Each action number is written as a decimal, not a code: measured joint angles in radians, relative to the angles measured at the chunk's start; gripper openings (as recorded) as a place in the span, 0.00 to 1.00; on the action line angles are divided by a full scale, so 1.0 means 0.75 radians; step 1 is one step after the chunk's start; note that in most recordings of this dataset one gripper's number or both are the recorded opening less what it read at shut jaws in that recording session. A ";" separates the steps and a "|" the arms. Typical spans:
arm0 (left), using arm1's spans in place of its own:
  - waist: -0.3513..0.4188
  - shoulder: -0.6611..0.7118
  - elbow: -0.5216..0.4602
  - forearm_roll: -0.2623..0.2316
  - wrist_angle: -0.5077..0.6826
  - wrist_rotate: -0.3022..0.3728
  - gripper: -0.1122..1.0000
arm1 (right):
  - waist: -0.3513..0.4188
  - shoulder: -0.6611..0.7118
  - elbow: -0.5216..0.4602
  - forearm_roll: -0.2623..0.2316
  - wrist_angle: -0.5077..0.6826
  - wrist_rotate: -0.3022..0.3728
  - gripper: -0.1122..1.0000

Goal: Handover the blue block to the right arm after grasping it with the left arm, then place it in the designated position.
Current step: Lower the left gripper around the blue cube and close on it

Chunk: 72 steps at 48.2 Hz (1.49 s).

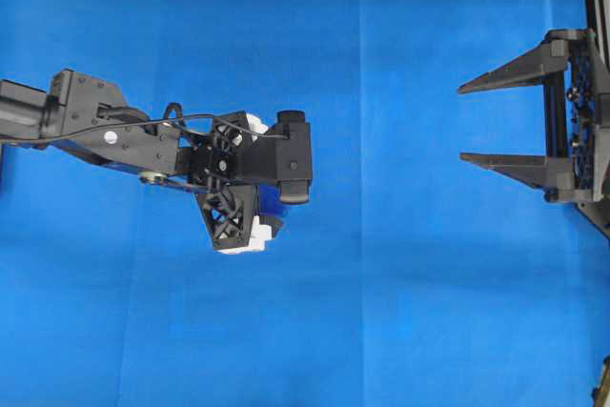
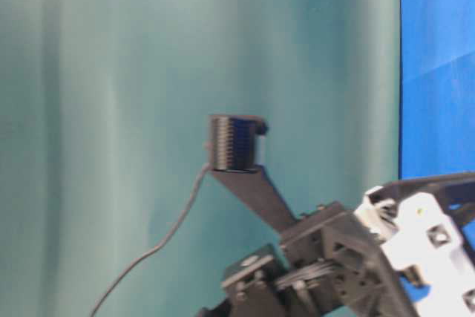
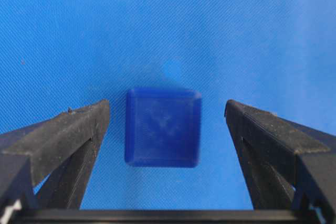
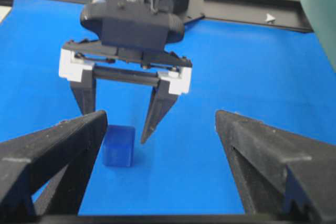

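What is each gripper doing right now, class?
Left gripper: open, straddling the blue block, not gripping.
Right gripper: open, holding nothing.

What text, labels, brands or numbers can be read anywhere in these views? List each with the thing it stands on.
None: no words, labels, brands or numbers can be read in any view.
The blue block, blue cloth, left gripper and right gripper carry no lettering.
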 measured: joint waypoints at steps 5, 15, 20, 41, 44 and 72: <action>0.004 0.035 0.004 -0.002 -0.027 0.000 0.94 | 0.000 0.006 0.000 0.000 0.000 0.000 0.98; 0.006 0.090 0.008 0.000 -0.070 0.000 0.94 | 0.000 0.008 0.002 0.000 0.000 0.000 0.98; 0.006 0.112 0.008 -0.002 -0.094 0.000 0.94 | 0.000 0.008 0.000 -0.002 0.000 0.000 0.98; 0.006 0.131 0.000 0.000 -0.078 0.016 0.52 | 0.000 0.010 0.002 -0.002 -0.002 0.000 0.98; 0.006 0.131 -0.002 0.000 -0.072 0.016 0.52 | 0.000 0.010 0.002 0.000 0.000 0.000 0.98; -0.008 0.106 -0.027 0.000 0.022 0.008 0.52 | 0.000 0.012 0.000 0.000 -0.002 0.000 0.98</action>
